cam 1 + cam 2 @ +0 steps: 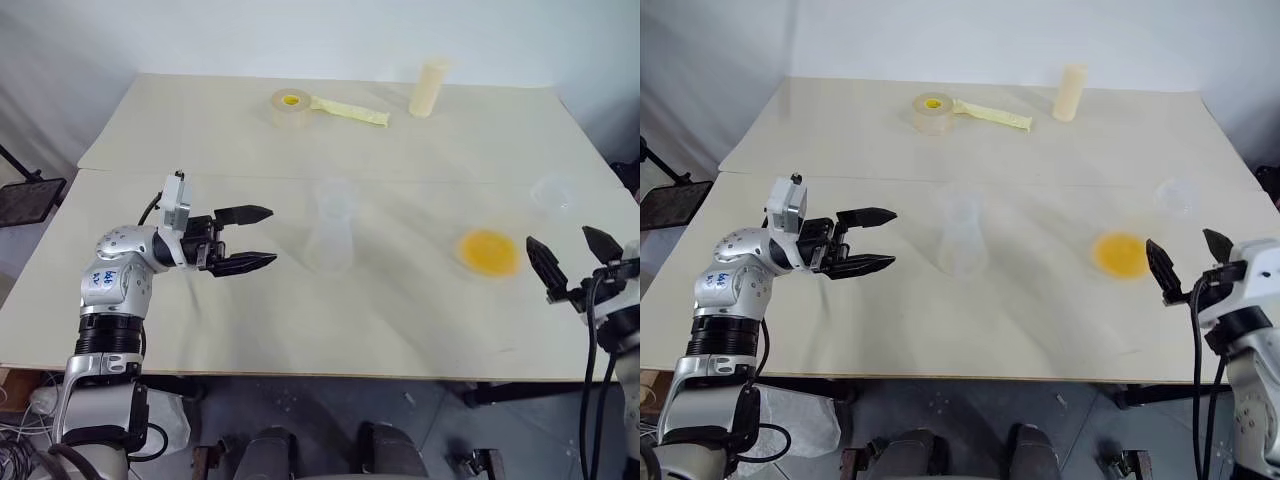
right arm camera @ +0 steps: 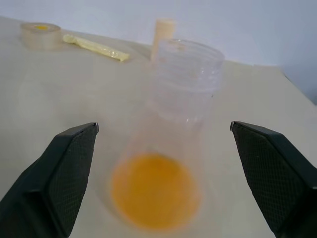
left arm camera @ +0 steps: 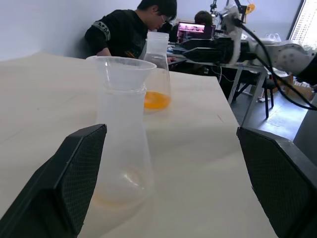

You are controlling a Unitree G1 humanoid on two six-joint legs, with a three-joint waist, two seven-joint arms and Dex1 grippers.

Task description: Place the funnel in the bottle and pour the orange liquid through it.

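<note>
Left eye view shows a pale surface (image 1: pixel 200 330) with two clear flask-shaped containers standing near the middle. One, the bottle (image 1: pixel 330 232), stands at the centre with the funnel (image 3: pixel 120 72) seated in its neck; the left wrist view shows a faint orange film in its base. The second flask (image 2: pixel 168 144) stands toward the right edge and holds the orange liquid (image 1: pixel 488 252) in its base. The left tool (image 1: pixel 256 239) hangs beside the bottle, toward the left edge, pointing at it, fingers spread and holding nothing. The right tool (image 1: pixel 573 254) sits just beside the second flask at the right edge, fingers spread towards it without touching. Along the far edge lie a tape roll (image 1: pixel 291 106), a yellow strip (image 1: pixel 350 110) and a cream cylinder (image 1: pixel 429 88). The second flask's clear mouth shows near the right edge.
</note>
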